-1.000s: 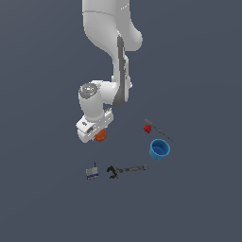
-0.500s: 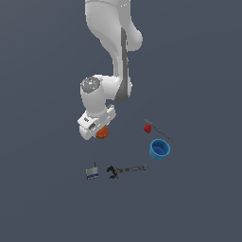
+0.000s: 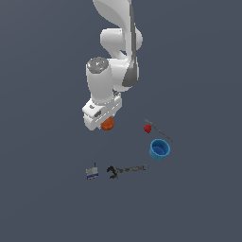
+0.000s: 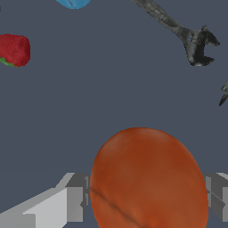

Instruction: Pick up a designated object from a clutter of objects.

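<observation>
The orange-red ball (image 3: 108, 124) (image 4: 149, 180) sits between my gripper's (image 3: 107, 124) fingers (image 4: 75, 198), which press on both its sides. The hand holds it above the grey floor, to the exterior view's left of the cup, rod and red piece. The gripper is shut on the ball. The ball fills the near part of the wrist view. The rest of the clutter lies on the floor: a small red strawberry-like piece (image 3: 148, 128) (image 4: 14, 50), a thin rod (image 3: 159, 131), a blue cup (image 3: 159, 149) (image 4: 73, 3), a dark wrench (image 3: 125, 170) (image 4: 182, 32) and a small grey-blue box (image 3: 92, 173).
The white arm (image 3: 118, 42) rises behind the hand toward the top of the exterior view. The wrench and the box lie below the hand in the exterior view; the cup, rod and red piece lie to its right.
The hand has risen with the ball held in it and shifted slightly to the exterior view's right. The items on the floor have not moved.
</observation>
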Robot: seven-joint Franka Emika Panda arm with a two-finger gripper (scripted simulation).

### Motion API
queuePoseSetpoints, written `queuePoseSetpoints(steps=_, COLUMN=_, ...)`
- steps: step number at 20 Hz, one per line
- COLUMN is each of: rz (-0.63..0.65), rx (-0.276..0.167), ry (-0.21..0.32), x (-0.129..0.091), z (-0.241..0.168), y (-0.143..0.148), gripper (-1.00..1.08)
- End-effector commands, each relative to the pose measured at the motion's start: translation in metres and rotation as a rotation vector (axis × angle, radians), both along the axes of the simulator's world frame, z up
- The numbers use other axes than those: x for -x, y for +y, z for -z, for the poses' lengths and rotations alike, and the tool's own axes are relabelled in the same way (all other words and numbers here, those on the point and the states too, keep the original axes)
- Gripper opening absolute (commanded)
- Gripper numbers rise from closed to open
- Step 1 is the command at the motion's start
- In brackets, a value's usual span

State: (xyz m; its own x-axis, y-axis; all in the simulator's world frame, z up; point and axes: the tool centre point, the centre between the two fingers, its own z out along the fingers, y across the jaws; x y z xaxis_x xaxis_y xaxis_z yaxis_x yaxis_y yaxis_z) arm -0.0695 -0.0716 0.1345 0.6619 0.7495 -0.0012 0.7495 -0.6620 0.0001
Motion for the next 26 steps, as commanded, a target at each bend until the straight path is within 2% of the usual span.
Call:
queuePoseSetpoints(steps=1, rz=0.0, rx=0.002, ry=-0.002, x=0.003, z=-0.022, y=0.011, gripper=-1.0)
queuePoseSetpoints(steps=18, rz=-0.001, rx=0.003, ry=-0.001, x=0.022, z=-0.18, y=0.092, gripper=-1.0)
queuePoseSetpoints(steps=26, rz=-0.002, rx=0.001, ry=-0.001, x=0.026, z=-0.237, y=0.121, gripper=-1.0)
